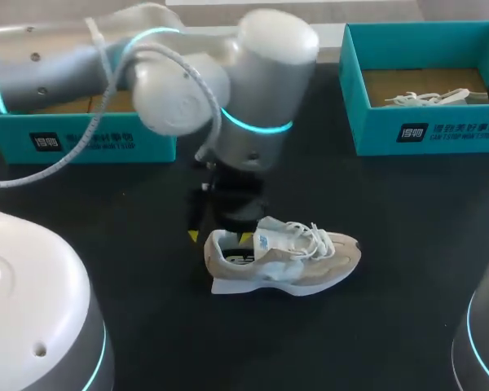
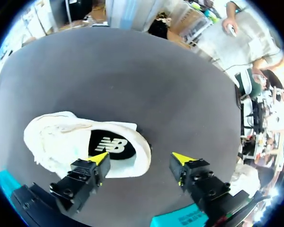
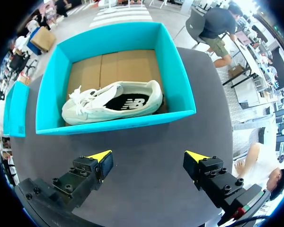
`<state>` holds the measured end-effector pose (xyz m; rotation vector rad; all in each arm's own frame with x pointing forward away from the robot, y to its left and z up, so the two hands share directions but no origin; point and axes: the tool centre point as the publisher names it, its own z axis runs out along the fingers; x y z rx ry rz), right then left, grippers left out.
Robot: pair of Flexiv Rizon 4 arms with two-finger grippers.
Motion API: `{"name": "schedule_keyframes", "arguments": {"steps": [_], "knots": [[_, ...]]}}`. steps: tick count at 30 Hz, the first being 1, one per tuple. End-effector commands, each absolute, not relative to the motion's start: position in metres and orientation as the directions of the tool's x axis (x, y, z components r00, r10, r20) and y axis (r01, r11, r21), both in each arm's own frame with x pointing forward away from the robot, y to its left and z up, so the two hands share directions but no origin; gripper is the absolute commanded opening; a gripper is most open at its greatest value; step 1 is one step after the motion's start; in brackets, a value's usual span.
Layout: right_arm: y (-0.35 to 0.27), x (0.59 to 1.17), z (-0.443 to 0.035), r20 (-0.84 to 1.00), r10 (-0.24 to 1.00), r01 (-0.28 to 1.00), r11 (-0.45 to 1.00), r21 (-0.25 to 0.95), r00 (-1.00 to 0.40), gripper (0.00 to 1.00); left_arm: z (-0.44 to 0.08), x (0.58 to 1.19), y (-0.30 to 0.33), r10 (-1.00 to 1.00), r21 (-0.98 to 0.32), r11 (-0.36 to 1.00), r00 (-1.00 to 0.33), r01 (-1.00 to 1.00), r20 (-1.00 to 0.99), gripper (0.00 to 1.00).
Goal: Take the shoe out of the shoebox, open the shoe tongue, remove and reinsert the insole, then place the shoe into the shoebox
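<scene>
Since the shoe (image 1: 281, 261) already stands on its sole out on the dark surface (image 1: 391, 326), toe toward my right and well apart from either box, the step in hand looks to be getting the insole (image 2: 111, 144) out. Its black heel end shows through the shoe's opening.

To do that well, I judge, one finger should go down inside the heel, catch the rear edge of the insole and peel it up and back. Pulling sideways risks dragging the light shoe across the surface, so my other arm could steady the toe.

The left tool (image 1: 220, 237) hangs over the heel, spread wide and holding nothing. One finger is above the heel opening and the other is outside the heel, over bare surface. Whether the inner finger touches the heel rim I cannot quite tell.

Farther off, the right tool (image 3: 149, 163) is also wide open and empty. It is above the surface just in front of a teal box (image 3: 118, 124) in which a second shoe (image 3: 111, 101) lies. Another teal box (image 1: 81, 138) sits at my far left.
</scene>
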<state>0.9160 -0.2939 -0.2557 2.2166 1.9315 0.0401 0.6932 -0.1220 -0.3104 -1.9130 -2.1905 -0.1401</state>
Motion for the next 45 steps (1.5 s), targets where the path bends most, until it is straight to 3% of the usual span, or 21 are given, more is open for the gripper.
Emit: {"name": "schedule_keyframes", "arguments": {"steps": [1,4,7,21,23,31,36,41,45], "knots": [[-0.294,0.916,-0.256,-0.111,0.983,0.977,-0.126,0.17,0.146,1.0,-0.281,0.688,-0.092,0.98,-0.089,0.196,-0.193,0.976,0.046,1.0],[-0.294,0.916,-0.256,-0.111,0.983,0.977,-0.126,0.17,0.146,1.0,-0.269,0.685,-0.085,0.962,-0.128,0.263,-0.27,0.956,-0.042,1.0],[-0.294,0.916,-0.256,-0.111,0.983,0.977,-0.126,0.17,0.146,1.0,-0.26,0.681,-0.076,0.934,-0.269,0.287,-0.331,0.919,-0.135,1.0],[-0.294,0.916,-0.256,-0.111,0.983,0.977,-0.126,0.17,0.146,1.0,-0.26,0.681,-0.076,0.934,-0.269,0.287,-0.331,0.919,-0.135,1.0],[-0.294,0.916,-0.256,-0.111,0.983,0.977,-0.126,0.17,0.146,1.0,-0.268,0.682,-0.067,0.918,-0.294,0.343,-0.385,0.892,-0.097,1.0],[-0.294,0.916,-0.256,-0.111,0.983,0.977,-0.126,0.17,0.146,1.0,-0.276,0.685,-0.053,0.706,-0.449,0.595,-0.701,0.667,-0.105,1.0],[-0.294,0.916,-0.256,-0.111,0.983,0.977,-0.126,0.17,0.146,1.0,-0.272,0.682,-0.047,0.531,-0.533,0.687,-0.842,0.494,-0.097,1.0],[-0.294,0.916,-0.256,-0.111,0.983,0.977,-0.126,0.17,0.146,1.0,-0.269,0.679,-0.039,0.27,-0.646,0.717,-0.959,0.262,-0.088,1.0],[-0.294,0.916,-0.256,-0.111,0.983,0.977,-0.126,0.17,0.146,1.0,-0.267,0.68,-0.037,0.122,-0.753,0.646,-0.991,0.123,-0.057,1.0]]}}
